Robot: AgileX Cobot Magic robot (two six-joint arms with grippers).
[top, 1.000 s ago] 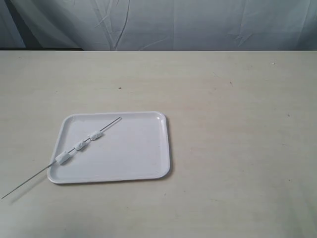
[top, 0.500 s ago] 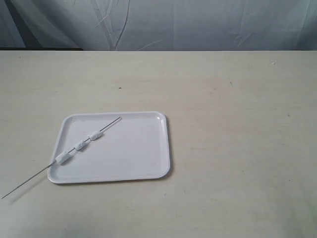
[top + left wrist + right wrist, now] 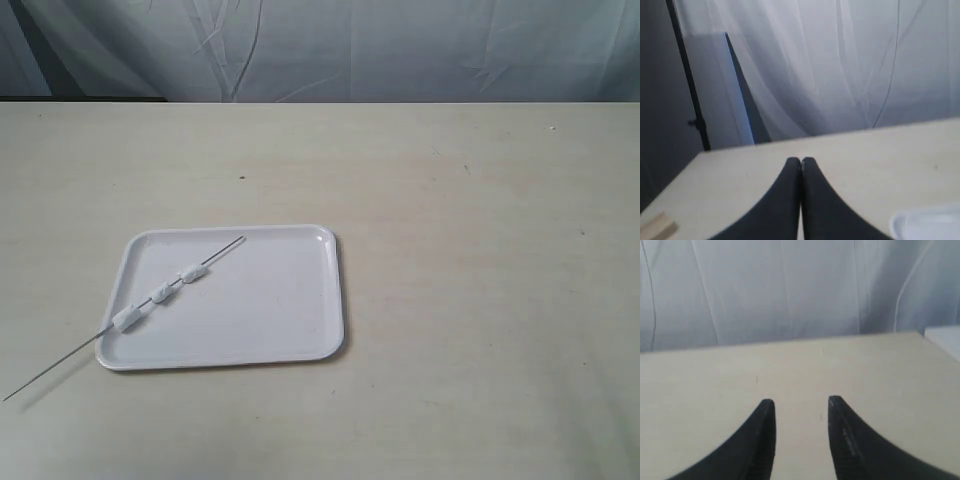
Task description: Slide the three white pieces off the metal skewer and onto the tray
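Note:
The white tray (image 3: 270, 330) lies flat on the table, left of centre in the exterior view. The thin metal skewer (image 3: 60, 365) lies diagonally across its left part, with one end sticking out over the table at the lower left. Three white pieces (image 3: 161, 293) sit threaded along it over the tray. Neither arm shows in the exterior view. My left gripper (image 3: 801, 161) is shut, black fingertips pressed together with nothing between them; a corner of the tray (image 3: 927, 225) shows beside it. My right gripper (image 3: 800, 402) is open over bare table.
The beige table (image 3: 480, 250) extends wide around the tray. A pale draped curtain (image 3: 400, 45) hangs behind the far edge. A small wooden piece (image 3: 657, 227) lies near the table corner in the left wrist view, beside a dark stand pole (image 3: 687, 80).

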